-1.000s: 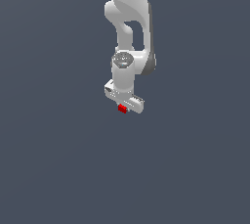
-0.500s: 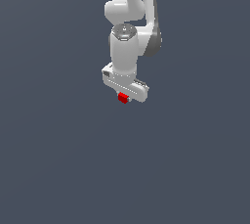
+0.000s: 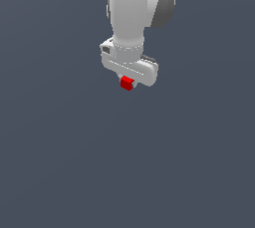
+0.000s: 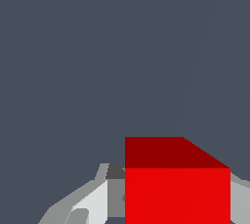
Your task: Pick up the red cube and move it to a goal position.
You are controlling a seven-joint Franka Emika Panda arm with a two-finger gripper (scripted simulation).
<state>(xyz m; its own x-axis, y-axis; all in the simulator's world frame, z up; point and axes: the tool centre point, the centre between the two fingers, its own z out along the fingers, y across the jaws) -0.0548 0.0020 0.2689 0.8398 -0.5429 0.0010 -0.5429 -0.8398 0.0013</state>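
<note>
High in the scene: the white arm comes down from the upper edge of the exterior view, its wrist pointing down.
Gripper: the gripper hangs under the broad white hand body, clamped on the red cube, which sits between its fingers.
Red cube: the red cube pokes out just below the hand body, a little toward the exterior view's left of that body's middle; it is narrower than the hand above it.
Cube in the wrist view: the red cube fills only the lower part of the frame, right of the middle, one bright face toward the camera and a darker red face adjoining it.
Fingers: a grey-white finger lies against one side of the cube, and a sliver of the other shows at its opposite side.
Surroundings: plain dark grey-blue all round in both views; from where I stand I cannot tell how high above any surface the cube is.
</note>
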